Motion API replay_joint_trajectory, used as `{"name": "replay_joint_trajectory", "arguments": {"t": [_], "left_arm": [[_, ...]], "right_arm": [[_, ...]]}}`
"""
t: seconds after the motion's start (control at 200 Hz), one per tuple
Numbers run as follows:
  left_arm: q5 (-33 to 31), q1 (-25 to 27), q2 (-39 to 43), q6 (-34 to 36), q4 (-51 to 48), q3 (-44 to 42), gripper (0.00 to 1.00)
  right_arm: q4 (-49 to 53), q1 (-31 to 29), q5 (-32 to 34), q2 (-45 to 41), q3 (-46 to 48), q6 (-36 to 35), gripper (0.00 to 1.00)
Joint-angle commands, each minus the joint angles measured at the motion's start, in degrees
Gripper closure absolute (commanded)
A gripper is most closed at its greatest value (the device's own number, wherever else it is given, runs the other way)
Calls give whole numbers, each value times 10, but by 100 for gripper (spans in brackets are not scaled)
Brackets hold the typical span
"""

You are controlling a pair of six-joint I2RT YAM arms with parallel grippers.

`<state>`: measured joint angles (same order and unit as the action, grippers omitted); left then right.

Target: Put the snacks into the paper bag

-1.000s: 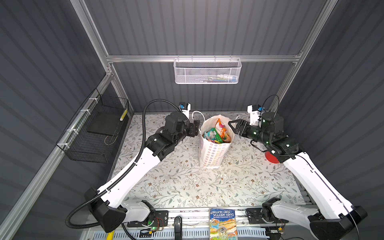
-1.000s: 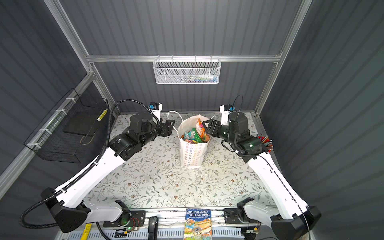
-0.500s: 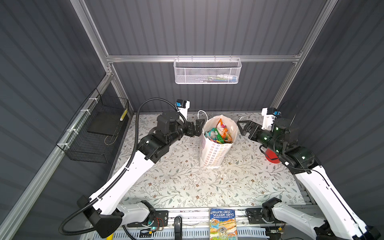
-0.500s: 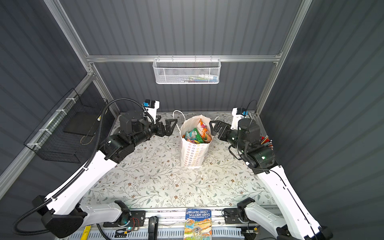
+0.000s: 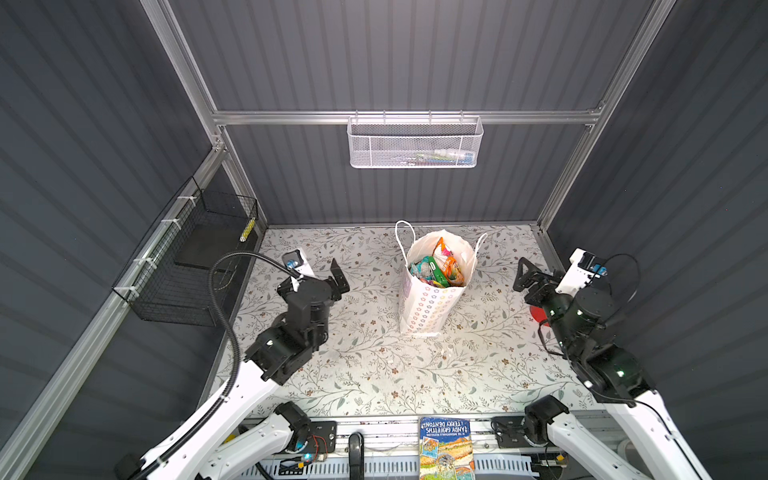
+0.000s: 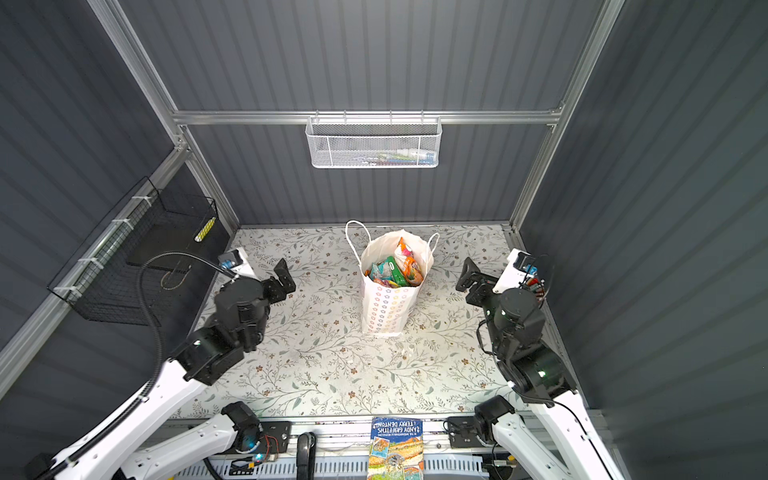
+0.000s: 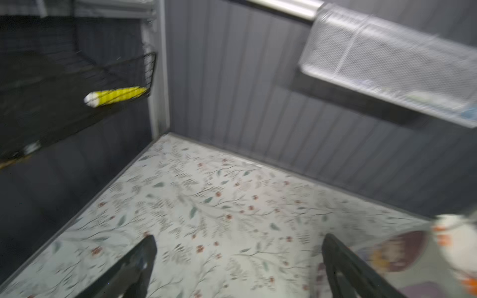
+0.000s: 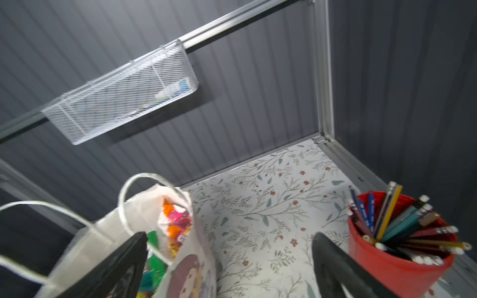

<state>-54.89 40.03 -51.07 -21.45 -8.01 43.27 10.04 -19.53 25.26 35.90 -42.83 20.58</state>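
At the middle of the floral table (image 5: 374, 374) stands one white paper bag (image 5: 430, 307), upright, between two pincers that flank it without touching: left gripper (image 7: 238, 247) and right gripper (image 8: 229, 238), both spread wide and holding nothing. Inside the bag, the snacks (image 5: 436, 268) lie heaped, overlapping too much to count.

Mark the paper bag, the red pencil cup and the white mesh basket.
paper bag (image 5: 428, 307), in a top view, on its flower-printed front.
red pencil cup (image 8: 389, 271), right wrist view, on its red wall.
white mesh basket (image 6: 374, 147), in a top view, on its front mesh.
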Motion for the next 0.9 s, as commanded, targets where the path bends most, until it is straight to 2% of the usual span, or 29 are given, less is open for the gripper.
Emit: {"name": "replay_joint_trajectory", "arguments": {"t": [0.0, 0.065, 0.125, 0.185, 0.31, 0.36, 0.4, 0.45, 0.545, 0.6, 0.63, 0.665, 0.695, 0.741, 0.796, 0.861, 0.896], "left_arm": [[-79, -37, -54, 120, 234, -132, 0], [-28, -100, -85, 115, 271, -167, 0], [-12, -158, -125, 89, 283, -178, 0], [8, -196, -170, 100, 345, -196, 0], [32, -231, -272, 156, 492, -224, 0], [43, -241, -314, 168, 523, -225, 0], [42, -246, -346, 205, 598, -228, 0], [75, -247, -357, 220, 623, -232, 0], [82, -254, -383, 228, 646, -221, 0], [118, -261, -396, 206, 658, -225, 0], [118, -265, -423, 206, 717, -236, 0], [117, -267, -457, 241, 791, -240, 0], [132, -264, -455, 244, 750, -230, 0], [189, -268, -435, 227, 656, -206, 0], [208, -281, -459, 238, 696, -202, 0], [245, -297, -452, 211, 650, -199, 0], [247, -306, -486, 223, 719, -203, 0]], "right_arm": [[-205, 50, -10, 36, 145, -83, 1], [-318, 95, -26, 72, 220, -71, 1], [-397, 126, -36, 117, 262, -77, 1], [-469, 145, -30, 181, 283, -97, 1], [-575, 169, -48, 324, 286, -143, 1], [-596, 169, -74, 341, 283, -165, 1], [-606, 171, -80, 349, 279, -172, 1], [-639, 175, -66, 373, 279, -173, 1], [-744, 196, -95, 448, 291, -167, 1], [-701, 197, -111, 459, 276, -164, 1], [-705, 197, -113, 473, 267, -166, 1], [-723, 197, -120, 489, 262, -175, 1], [-704, 199, -123, 481, 261, -169, 1], [-672, 200, -125, 468, 255, -165, 1], [-703, 200, -126, 481, 260, -169, 1], [-698, 200, -125, 479, 259, -169, 1], [-686, 200, -126, 475, 257, -168, 1]]}}
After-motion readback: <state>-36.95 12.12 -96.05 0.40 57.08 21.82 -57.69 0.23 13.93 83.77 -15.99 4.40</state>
